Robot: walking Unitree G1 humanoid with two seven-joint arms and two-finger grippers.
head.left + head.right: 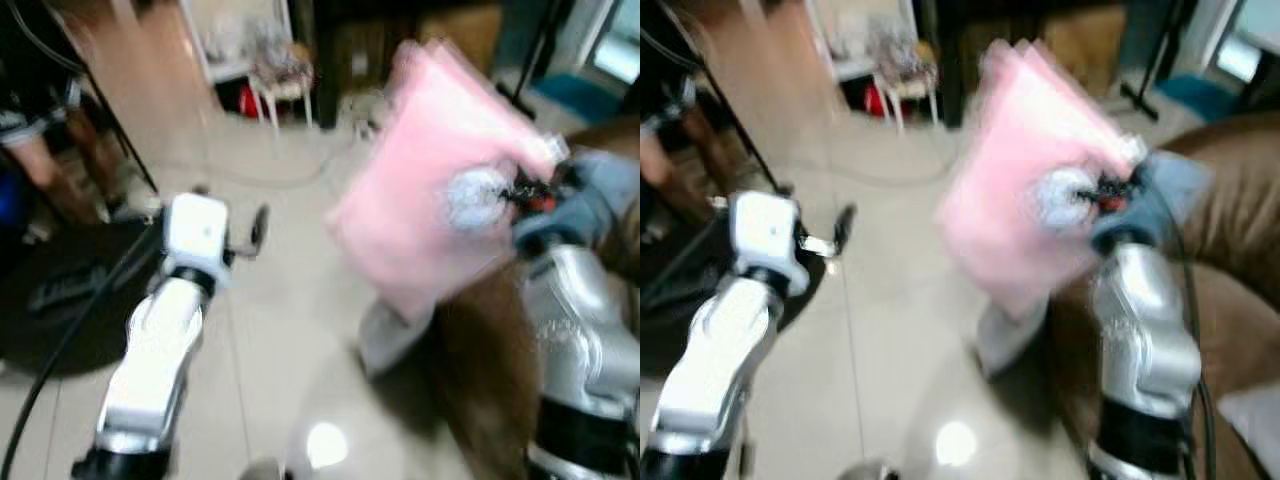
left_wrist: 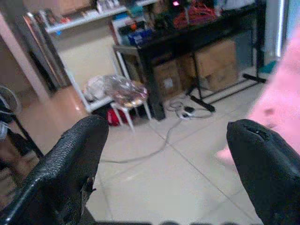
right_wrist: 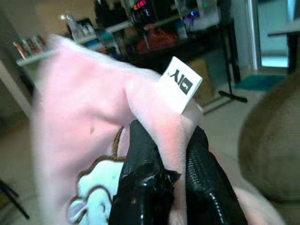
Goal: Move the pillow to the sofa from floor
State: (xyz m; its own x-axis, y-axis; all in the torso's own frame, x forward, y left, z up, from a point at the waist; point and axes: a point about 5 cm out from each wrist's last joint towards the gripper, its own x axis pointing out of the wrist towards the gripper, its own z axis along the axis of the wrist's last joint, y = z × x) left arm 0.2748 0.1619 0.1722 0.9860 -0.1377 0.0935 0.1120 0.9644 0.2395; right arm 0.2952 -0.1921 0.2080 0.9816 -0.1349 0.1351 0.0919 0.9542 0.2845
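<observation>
Silver forearms, two in number, occupy the foreground of the head views, which are blurred. Floor surface: pale glossy tile (image 1: 290, 330), with one bright light reflection in front of the robot. Reference landmark: the brown sofa (image 1: 1230, 270), located on the robot's right.

Room contents beyond the sofa: one black table (image 2: 197, 35) carrying cluttered items, cardboard boxes (image 2: 213, 63) stored beneath it (two can be made out), one small white stool (image 2: 126, 101) beside it, and a cable (image 2: 154, 147) trailing across the tile. A dark round mat (image 1: 60, 300) lies on the floor on the side away from the sofa.

Left arm — raised, extended forward, well apart from the sofa. The left gripper (image 2: 168, 154) has its two black fingers (image 2: 75, 159) spread wide, with nothing between them.

Right arm — raised, elbow bent, positioned just beside the sofa's near edge. The right gripper (image 3: 164, 164) has its two fingers pressed together on a fold at the edge of the pink pillow (image 1: 440, 180), next to a white label (image 3: 180, 84).

One pillow: held off the floor, tilted, printed with a pale cartoon figure, hanging just beside the sofa (contact with the sofa cannot be determined).
</observation>
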